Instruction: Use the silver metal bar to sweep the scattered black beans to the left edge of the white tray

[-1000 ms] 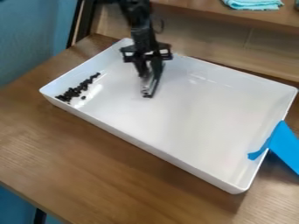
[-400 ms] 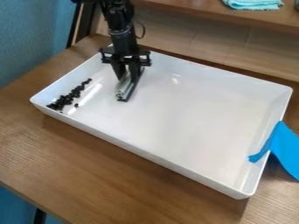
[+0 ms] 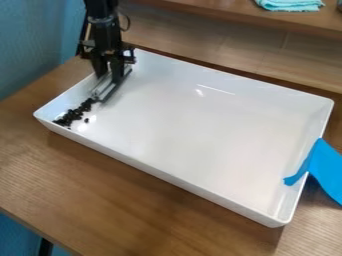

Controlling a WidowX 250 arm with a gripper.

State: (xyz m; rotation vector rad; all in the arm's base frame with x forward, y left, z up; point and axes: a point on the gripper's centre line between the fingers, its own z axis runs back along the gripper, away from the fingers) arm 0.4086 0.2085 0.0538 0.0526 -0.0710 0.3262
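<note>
Tool [image 3: 109, 77] moved across tray [image 3: 200, 189] to black bits [image 3: 71, 116], pinching scraper [image 3: 104, 89]. Scraper end now just beside them; sweeping position looks reached.

The gripper [image 3: 109, 75] has carried the grey tool [image 3: 104, 90] left to the dark pieces [image 3: 75, 113], and the tray [image 3: 160, 172] has shifted slightly.

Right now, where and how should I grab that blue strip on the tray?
I'd pinch the blue strip by its broad part outside the tray, coming from the image's right. That part juts out past the rim, while the narrow end inside seems to lie against the tray.
</note>
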